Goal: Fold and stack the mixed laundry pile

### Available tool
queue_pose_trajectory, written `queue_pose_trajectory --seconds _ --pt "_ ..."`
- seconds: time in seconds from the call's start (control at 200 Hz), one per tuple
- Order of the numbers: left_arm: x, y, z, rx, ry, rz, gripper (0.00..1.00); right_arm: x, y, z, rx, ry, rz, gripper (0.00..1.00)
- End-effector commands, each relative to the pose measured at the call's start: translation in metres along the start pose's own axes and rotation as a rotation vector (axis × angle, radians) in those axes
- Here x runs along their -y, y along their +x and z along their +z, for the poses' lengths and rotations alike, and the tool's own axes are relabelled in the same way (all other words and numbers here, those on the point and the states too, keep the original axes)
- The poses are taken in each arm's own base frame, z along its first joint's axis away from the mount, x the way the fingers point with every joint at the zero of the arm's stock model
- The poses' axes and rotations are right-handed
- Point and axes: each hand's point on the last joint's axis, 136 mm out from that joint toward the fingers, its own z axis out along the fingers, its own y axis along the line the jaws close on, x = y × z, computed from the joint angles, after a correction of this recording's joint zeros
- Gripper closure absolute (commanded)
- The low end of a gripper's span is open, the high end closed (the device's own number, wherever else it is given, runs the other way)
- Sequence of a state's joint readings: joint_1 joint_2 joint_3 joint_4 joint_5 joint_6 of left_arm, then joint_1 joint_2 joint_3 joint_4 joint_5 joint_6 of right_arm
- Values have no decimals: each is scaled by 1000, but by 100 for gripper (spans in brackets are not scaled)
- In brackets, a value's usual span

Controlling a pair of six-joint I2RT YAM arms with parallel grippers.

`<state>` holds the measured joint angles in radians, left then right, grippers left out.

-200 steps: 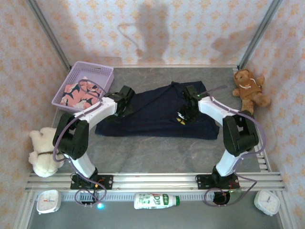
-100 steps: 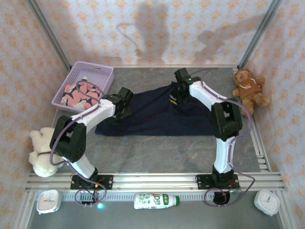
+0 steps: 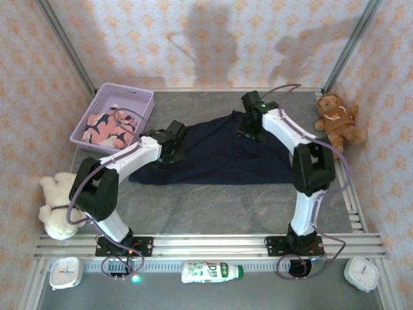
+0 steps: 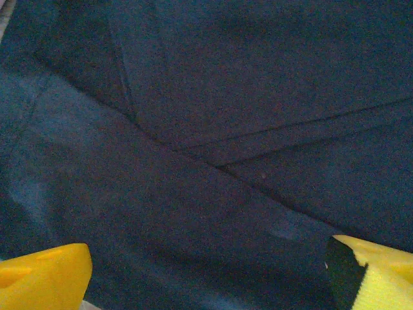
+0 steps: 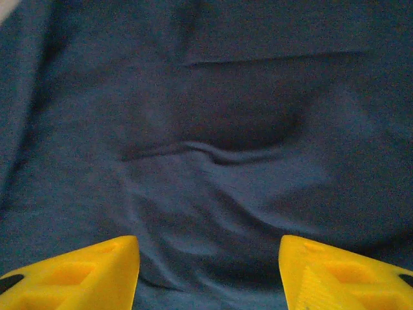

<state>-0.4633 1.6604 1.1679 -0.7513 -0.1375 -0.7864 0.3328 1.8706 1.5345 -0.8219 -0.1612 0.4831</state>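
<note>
The large dark navy garment [image 3: 213,155] lies spread flat across the middle of the table, with folds and creases. My left gripper [image 3: 173,146] hovers open over its left part; in the left wrist view its yellow fingertips [image 4: 42,279] stand wide apart above navy cloth [image 4: 213,142], nothing between them. My right gripper [image 3: 251,126] is at the garment's far edge, open, its yellow fingers [image 5: 77,274] apart over wrinkled navy cloth [image 5: 219,168]. The salmon-pink shark-print garment [image 3: 108,125] lies bunched in the lavender basket [image 3: 132,97].
A brown teddy bear [image 3: 339,119] sits at the far right by the wall. A cream teddy bear [image 3: 57,206] sits at the near left. A bottle [image 3: 210,271] and two small white timers [image 3: 64,272] lie before the arm bases.
My right gripper moved from the garment's middle toward its far edge and opened, letting go of the cloth. The left gripper shifted slightly right over the garment.
</note>
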Motion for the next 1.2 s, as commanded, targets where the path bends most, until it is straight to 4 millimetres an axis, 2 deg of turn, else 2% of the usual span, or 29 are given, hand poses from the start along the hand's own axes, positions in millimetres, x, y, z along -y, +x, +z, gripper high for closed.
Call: queue_pose_trajectory --seconds 0.0,0.14,0.22,0.28,0.405,0.54,0.661,0.796,0.901,0.966,1.061,1.101,1.116,1.191 --pt "-9 -1 7 4 -52 32 6 85 16 -15 -1 228 39 41" --pt "-13 0 21 -11 -109 61 6 160 46 -19 -51 375 122 41" --pt "-13 -1 29 -24 -125 56 7 187 59 -21 -68 424 158 41" --pt "-13 -5 33 -22 -128 45 7 200 63 -23 -65 450 168 42" --pt "-21 -17 40 -19 -146 25 7 210 64 -18 -63 464 179 44" --pt "-32 -30 49 -31 -167 6 7 204 62 -2 -69 426 157 46" --pt "-37 -35 56 -40 -182 8 7 197 66 8 -97 379 171 59" --pt "-43 -26 72 -74 -226 15 7 204 80 13 -133 406 207 74" --pt "-54 -12 84 -121 -290 24 7 222 88 14 -164 496 247 75" --pt "-59 -8 81 -127 -307 28 7 239 94 14 -191 561 302 76" --pt "-70 0 74 -133 -327 15 7 254 101 17 -219 568 386 76" --pt "-76 8 75 -154 -343 16 7 260 101 16 -210 572 406 76" --pt "-76 5 68 -140 -328 4 7 262 100 14 -203 575 412 76" --pt "-85 16 61 -148 -326 -15 7 270 93 6 -169 588 426 76"
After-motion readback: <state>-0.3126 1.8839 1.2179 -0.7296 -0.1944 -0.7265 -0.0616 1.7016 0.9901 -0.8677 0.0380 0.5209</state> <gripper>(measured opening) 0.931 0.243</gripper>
